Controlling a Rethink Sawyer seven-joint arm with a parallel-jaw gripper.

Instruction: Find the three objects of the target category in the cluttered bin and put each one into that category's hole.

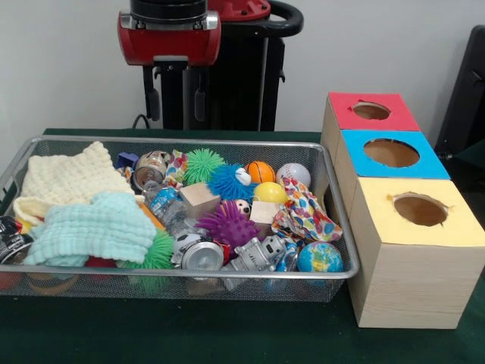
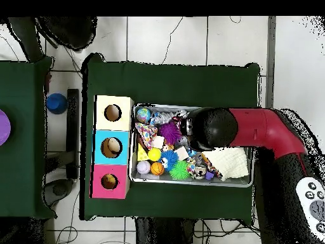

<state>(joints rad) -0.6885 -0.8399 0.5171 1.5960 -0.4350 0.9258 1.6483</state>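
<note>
From my seat the wire-mesh metal bin (image 1: 337, 227) is packed, and I read the step in hand as the search itself, with nothing lifted yet. On the left lie a cream knitted cloth (image 1: 68, 178) and a pale mint knitted cloth (image 1: 95, 227), both slumped flat and covering whatever is under them. In the middle sit crushed silver cans (image 1: 201, 254) and a clear plastic bottle (image 1: 168, 206) whose long axis runs diagonally from the far left toward the near right. Spiky rubber balls follow: green (image 1: 203, 163), blue (image 1: 227, 182) and purple (image 1: 227, 225). Right of them are an orange basketball (image 1: 260, 171), a white baseball (image 1: 293, 174) and a globe-printed ball (image 1: 319, 258); round, they have no long axis, so any approach angle suits.

I cannot tell which category is the target, so I would sweep above the heap first and pick an exposed piece, coming straight down to avoid dragging cloth.

Just beside the bin's right wall stand the three wooden boxes with holes facing up: red (image 1: 371, 111), blue (image 1: 391, 153), yellow (image 1: 420, 210).

The red arm's round head (image 2: 212, 129) hangs over the bin in the overhead view; the gripper beneath is hidden, but the front view shows its jaws open.
</note>
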